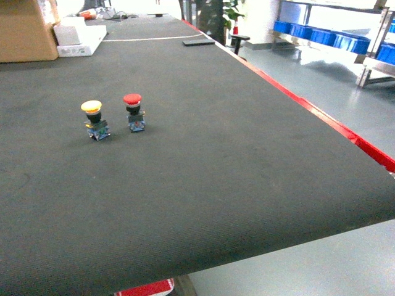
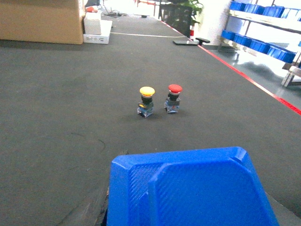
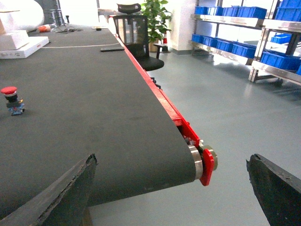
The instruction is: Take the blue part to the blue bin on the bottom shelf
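Left gripper (image 2: 188,188) clamped on the blue part (image 2: 197,183)
Right gripper (image 3: 171,188) jaws sit wide apart off the conveyor belt's (image 1: 216,154) near right corner.

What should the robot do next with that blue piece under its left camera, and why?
Probably turn right, toward the shelves. The blue part fills the bottom of the left wrist view, seemingly already held, and the blue bins sit on those racks, across the floor from the belt.

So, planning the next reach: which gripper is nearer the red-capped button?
Left. The button stands straight ahead of it; the right gripper hangs at the belt's edge, button far to its left.
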{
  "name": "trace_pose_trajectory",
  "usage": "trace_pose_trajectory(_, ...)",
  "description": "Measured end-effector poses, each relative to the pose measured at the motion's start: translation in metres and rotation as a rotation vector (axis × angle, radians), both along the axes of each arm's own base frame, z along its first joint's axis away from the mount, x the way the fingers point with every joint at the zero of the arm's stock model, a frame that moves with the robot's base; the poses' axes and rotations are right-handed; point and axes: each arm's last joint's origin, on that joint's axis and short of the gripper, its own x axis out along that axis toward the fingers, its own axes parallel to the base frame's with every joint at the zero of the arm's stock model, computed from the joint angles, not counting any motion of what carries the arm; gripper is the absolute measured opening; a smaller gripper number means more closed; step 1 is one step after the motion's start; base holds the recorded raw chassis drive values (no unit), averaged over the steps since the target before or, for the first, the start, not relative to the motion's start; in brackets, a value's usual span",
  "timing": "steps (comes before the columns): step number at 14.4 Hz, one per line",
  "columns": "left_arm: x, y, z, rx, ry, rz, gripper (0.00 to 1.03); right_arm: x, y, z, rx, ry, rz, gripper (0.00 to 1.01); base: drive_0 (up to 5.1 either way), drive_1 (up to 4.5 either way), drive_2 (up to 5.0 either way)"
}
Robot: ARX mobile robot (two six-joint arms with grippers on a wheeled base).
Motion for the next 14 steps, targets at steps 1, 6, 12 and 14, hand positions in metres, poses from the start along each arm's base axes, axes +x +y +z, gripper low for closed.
trace_pose_trajectory(1, 0.0, 0.0, 0.0, 0.0, 0.0, 0.0, 0.44, 0.0, 0.0, 0.0, 0.0, 0.0, 0.0, 0.98, -1.7, -1.67, -1.7)
trace_pose_trajectory(6, 0.0, 0.0, 0.0, 0.0, 0.0, 0.0, 0.44, 0.0, 0.0, 0.0, 0.0, 0.0, 0.0, 0.98, -1.5, -1.54, -1.5)
trace_pose_trajectory(12, 0.0, 0.0, 0.0, 0.0, 0.0, 0.0, 0.44, 0.0, 0.0, 0.0, 0.0, 0.0, 0.0, 0.98, -1.5, -1.53, -1.5)
trace_pose_trajectory(14, 0.0, 0.0, 0.0, 0.0, 0.0, 0.0, 0.44, 0.0, 0.0, 0.0, 0.0, 0.0, 0.0, 0.98, -1.7, -1.71, -1.7)
